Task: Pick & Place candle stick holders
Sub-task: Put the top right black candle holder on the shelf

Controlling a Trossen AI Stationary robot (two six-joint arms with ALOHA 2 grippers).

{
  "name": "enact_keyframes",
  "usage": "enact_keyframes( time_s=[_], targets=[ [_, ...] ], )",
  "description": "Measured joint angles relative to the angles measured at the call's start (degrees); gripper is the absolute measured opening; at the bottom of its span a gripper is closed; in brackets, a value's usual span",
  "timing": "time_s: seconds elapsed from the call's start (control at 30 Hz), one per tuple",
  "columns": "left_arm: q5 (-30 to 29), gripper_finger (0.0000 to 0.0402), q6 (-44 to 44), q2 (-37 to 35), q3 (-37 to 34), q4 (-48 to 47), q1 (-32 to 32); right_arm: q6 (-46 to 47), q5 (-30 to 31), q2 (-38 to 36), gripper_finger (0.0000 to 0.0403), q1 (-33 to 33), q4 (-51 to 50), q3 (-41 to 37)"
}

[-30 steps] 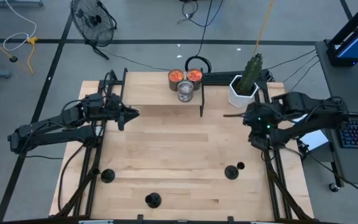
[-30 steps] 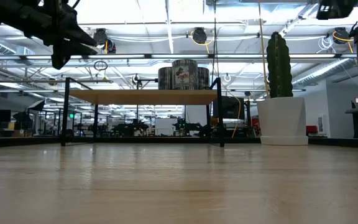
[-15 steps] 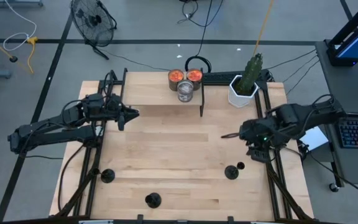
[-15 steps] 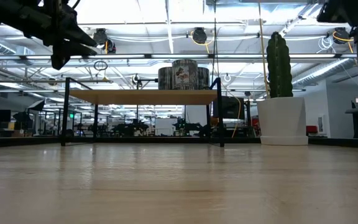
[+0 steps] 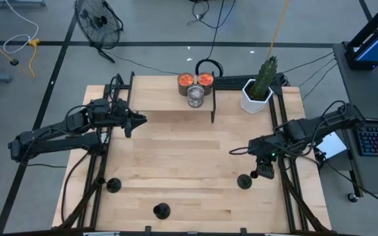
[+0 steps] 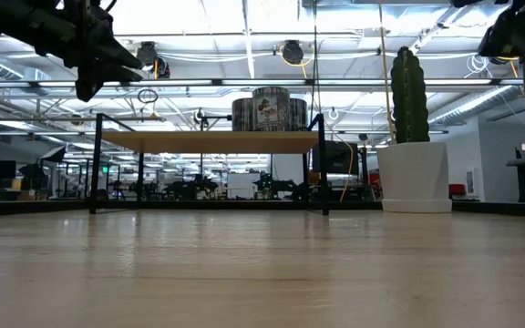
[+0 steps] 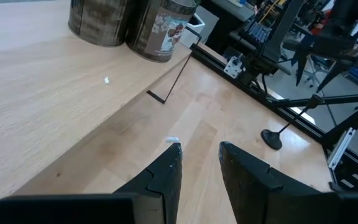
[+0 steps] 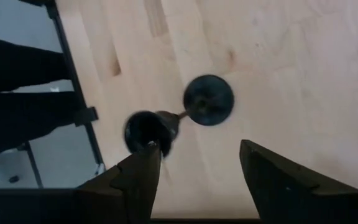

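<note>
Three matte-black candle stick holders stand on their round bases near the table's near edge: one at the left (image 5: 113, 185), one in the middle (image 5: 161, 211), one at the right (image 5: 244, 181). My right gripper (image 5: 266, 172) hangs open above the right holder, pointing down. Its wrist view (image 8: 197, 152) shows that holder's base (image 8: 209, 99) and cup (image 8: 145, 128) beyond the fingers, untouched. My left gripper (image 5: 140, 119) is open and empty, raised at the far left by the shelf. It also shows in its wrist view (image 7: 201, 163).
A low wooden shelf on black legs (image 5: 169, 98) stands at the far middle with three cans (image 5: 195, 88) on it. A cactus in a white pot (image 5: 258, 88) stands at the far right. Black frame rails (image 5: 287, 183) run along both table sides.
My right gripper has moved toward the table's near edge, coming over the right candle stick holder. The holders have stayed in place.
</note>
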Motion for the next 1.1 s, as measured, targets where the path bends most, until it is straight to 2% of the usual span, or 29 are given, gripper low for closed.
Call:
enact_keyframes(
  time_s=[0.33,0.53,0.73,0.9,1.1],
  targets=[
    [-4.62,0.0115,0.23,0.00,0.00,-0.02,0.00,3.93,0.44,1.13,0.0215,2.64,1.74,0.02],
    [-7.45,0.0115,0.58,0.00,0.00,-0.04,0.00,3.05,2.24,3.30,0.0215,2.81,1.53,0.02],
    [-7.52,0.0115,0.57,0.00,0.00,-0.04,0.00,1.47,3.26,5.46,0.0209,2.81,0.83,0.01],
    [-7.52,0.0115,0.55,0.00,0.00,-0.06,0.00,0.57,3.28,6.51,0.0175,2.81,0.52,0.02],
    [-7.52,0.0115,0.49,0.00,0.00,-0.07,0.00,-0.11,3.33,7.45,0.0104,2.81,0.53,0.02]
  ],
)
